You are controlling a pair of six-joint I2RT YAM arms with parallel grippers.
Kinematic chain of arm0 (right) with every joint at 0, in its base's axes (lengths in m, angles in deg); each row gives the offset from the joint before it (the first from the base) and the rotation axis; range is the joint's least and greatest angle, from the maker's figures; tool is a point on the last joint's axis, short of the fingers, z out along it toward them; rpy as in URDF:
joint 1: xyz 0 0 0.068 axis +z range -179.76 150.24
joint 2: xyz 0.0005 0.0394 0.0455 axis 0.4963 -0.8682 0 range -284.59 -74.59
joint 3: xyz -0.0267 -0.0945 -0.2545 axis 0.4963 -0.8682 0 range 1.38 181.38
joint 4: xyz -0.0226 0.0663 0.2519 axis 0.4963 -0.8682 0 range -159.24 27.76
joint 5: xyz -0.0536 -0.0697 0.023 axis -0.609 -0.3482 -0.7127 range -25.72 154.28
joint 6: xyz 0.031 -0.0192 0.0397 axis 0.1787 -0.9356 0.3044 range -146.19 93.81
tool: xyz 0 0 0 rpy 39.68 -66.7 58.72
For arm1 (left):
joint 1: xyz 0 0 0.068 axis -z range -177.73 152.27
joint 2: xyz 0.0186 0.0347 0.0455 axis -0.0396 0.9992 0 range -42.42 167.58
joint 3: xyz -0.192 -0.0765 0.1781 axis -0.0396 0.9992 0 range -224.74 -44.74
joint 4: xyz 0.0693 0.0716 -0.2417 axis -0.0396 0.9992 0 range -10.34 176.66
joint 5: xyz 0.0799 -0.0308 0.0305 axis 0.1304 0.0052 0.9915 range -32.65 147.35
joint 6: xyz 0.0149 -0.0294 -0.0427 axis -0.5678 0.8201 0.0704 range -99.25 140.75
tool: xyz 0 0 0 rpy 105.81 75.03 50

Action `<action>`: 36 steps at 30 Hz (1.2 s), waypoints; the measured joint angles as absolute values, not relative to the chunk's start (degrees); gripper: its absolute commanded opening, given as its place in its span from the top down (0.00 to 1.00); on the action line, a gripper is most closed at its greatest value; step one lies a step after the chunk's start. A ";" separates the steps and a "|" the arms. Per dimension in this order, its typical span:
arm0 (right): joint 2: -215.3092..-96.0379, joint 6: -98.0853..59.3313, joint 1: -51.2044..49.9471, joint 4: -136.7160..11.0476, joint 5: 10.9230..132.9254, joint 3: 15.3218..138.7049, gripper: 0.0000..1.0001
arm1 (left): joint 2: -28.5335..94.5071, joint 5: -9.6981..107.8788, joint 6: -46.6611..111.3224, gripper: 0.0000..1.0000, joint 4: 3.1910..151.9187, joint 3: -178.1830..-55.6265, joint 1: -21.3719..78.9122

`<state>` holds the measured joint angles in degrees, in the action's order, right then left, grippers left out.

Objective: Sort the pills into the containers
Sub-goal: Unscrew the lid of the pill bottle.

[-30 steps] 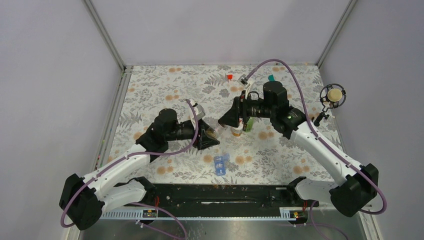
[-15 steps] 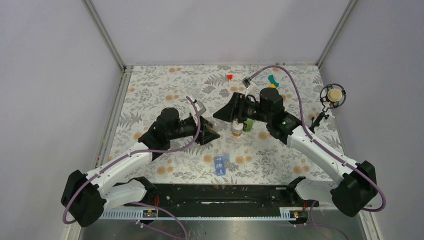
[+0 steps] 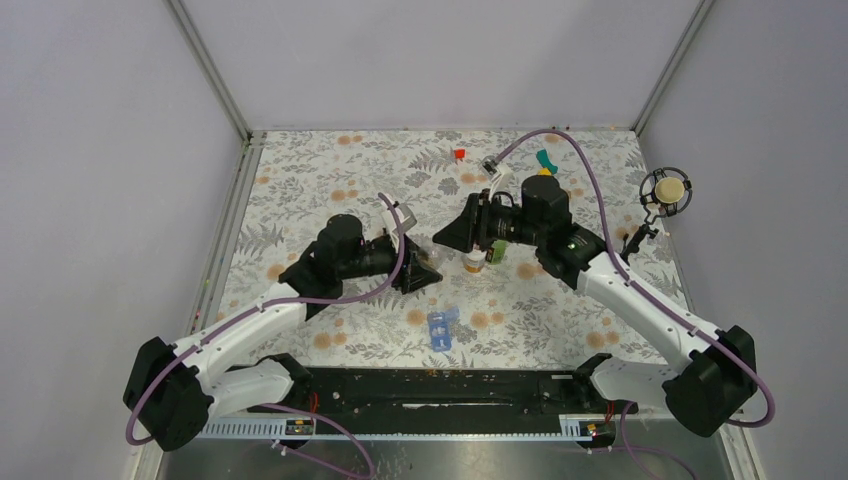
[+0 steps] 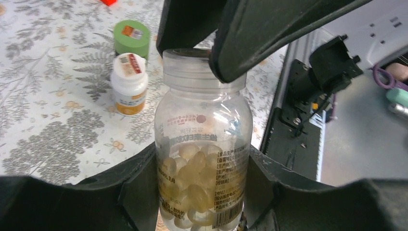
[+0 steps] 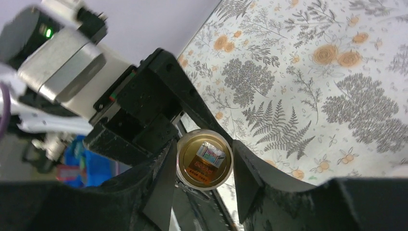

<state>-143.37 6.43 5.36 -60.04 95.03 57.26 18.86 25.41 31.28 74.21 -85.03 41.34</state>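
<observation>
Clear round plastic bottle [image 4: 202,120], glossy amber pills [image 4: 191,195], in L gripper [image 4: 199,204].

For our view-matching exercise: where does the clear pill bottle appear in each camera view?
Left wrist: pill bottle fills the centre.
Right wrist: its gold cap, lower centre.
Top: nearly hidden between left pincer and right pincer.
Shared landmark: flowered tablecloth.

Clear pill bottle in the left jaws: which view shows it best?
Left wrist: the clear pill bottle fills the frame, with its pills and label visible. Right wrist shows only its top, end-on. Top external shows almost nothing of it.
</observation>
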 measured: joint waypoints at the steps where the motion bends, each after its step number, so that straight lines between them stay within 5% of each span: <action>1: -143.08 3.63 5.34 -60.15 96.51 57.23 0.68 | 18.86 24.64 31.08 1.00 74.66 -85.18 41.34; 8: -138.67 -19.19 3.04 -60.61 113.08 55.68 1.00 | 18.86 13.30 30.01 1.00 77.07 -87.17 41.36; 9: -138.60 -22.33 2.73 -62.32 115.29 56.51 0.96 | 18.86 12.23 30.01 1.00 77.07 -87.28 41.32; 11: -139.37 -27.47 2.43 -66.91 118.17 59.25 0.39 | 19.01 10.39 29.99 1.00 77.22 -87.80 41.32; 12: -140.07 -29.35 2.41 -69.29 118.54 61.10 0.23 | 19.18 9.85 30.01 1.00 77.22 -88.22 41.19; 17: -141.16 -25.39 1.97 -72.02 112.58 64.08 0.07 | 19.18 10.48 30.29 1.00 76.00 -89.33 39.31; 28: -140.96 11.26 5.16 -56.50 91.03 54.02 0.17 | 20.02 19.70 31.23 1.00 75.45 -89.25 38.96; 36: -140.63 19.39 6.76 -50.86 86.68 52.78 0.68 | 20.32 22.59 32.46 1.00 73.27 -89.16 38.96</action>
